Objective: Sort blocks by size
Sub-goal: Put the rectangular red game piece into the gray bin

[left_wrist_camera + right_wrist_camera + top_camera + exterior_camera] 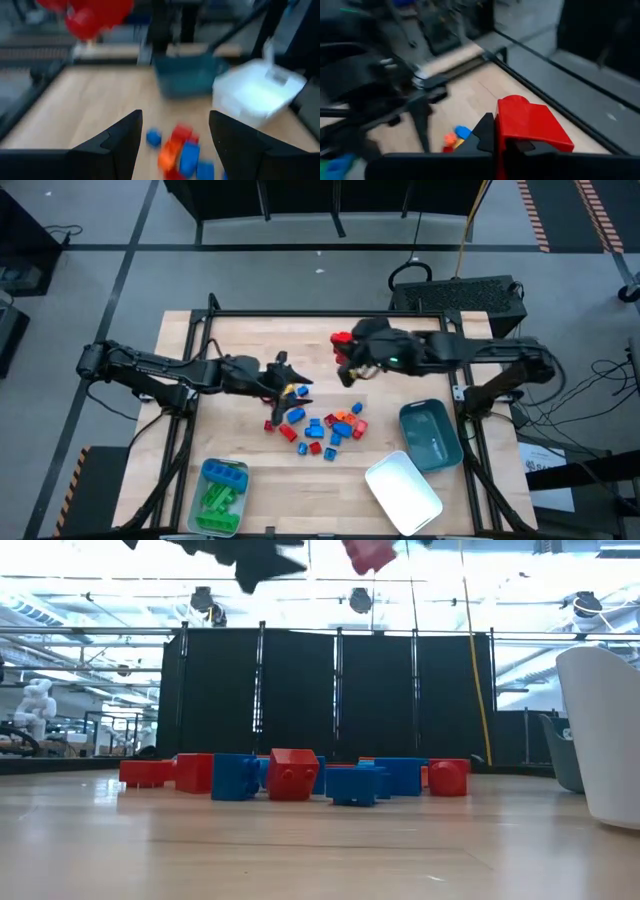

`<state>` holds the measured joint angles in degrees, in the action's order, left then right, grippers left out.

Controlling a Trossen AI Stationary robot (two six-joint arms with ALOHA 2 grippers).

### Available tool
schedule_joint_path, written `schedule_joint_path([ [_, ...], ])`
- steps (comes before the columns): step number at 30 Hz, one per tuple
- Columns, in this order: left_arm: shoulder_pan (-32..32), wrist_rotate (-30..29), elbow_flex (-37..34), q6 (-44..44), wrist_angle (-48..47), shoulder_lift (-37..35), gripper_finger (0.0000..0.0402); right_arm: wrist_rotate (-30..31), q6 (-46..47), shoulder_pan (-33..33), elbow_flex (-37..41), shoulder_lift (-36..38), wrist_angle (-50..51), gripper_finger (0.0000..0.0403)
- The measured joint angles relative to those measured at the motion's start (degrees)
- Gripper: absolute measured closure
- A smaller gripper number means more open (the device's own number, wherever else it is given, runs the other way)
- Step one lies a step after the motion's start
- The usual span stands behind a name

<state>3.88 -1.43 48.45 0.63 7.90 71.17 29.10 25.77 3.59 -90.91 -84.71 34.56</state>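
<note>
A red brick hangs lifted above the loose red, blue and orange blocks clustered at mid-counter, with green and blue bricks at seven o'clock.

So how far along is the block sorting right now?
Early to midway. Green and blue blocks already lie in the grey tray. The right gripper holds a red block in the air; the left gripper hovers open over the pile. The teal tray and white tray look empty.
</note>
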Motion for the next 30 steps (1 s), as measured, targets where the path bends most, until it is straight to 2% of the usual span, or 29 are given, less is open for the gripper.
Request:
schedule_joint_path([
  [6, -0.8, 1.8, 0.0, 2.4, 11.9, 0.0, 0.0169, 5.5, -2.3, 7.0, 0.1, 2.6, 0.0, 0.0403],
  [10, -3.3, 6.9, 0.1, -1.6, 18.5, 1.1, 0.0169, 5.5, -6.7, 10.7, 0.0, 2.5, -5.3, 0.0403],
  [13, -5.1, 8.7, 0.0, -3.4, 19.2, 1.7, 0.0169, 5.3, -9.0, 12.5, 0.0, 1.7, -7.6, 0.0403],
  [22, -6.2, 19.0, 0.0, -7.9, 28.0, 5.5, 0.0169, 4.7, -13.3, 13.4, 0.1, -1.9, -12.7, 0.0403],
  [30, -6.1, 19.5, 0.0, -7.8, 31.0, 6.9, 0.0169, 2.9, -14.1, 13.4, 0.1, -2.4, -16.4, 0.0403],
])
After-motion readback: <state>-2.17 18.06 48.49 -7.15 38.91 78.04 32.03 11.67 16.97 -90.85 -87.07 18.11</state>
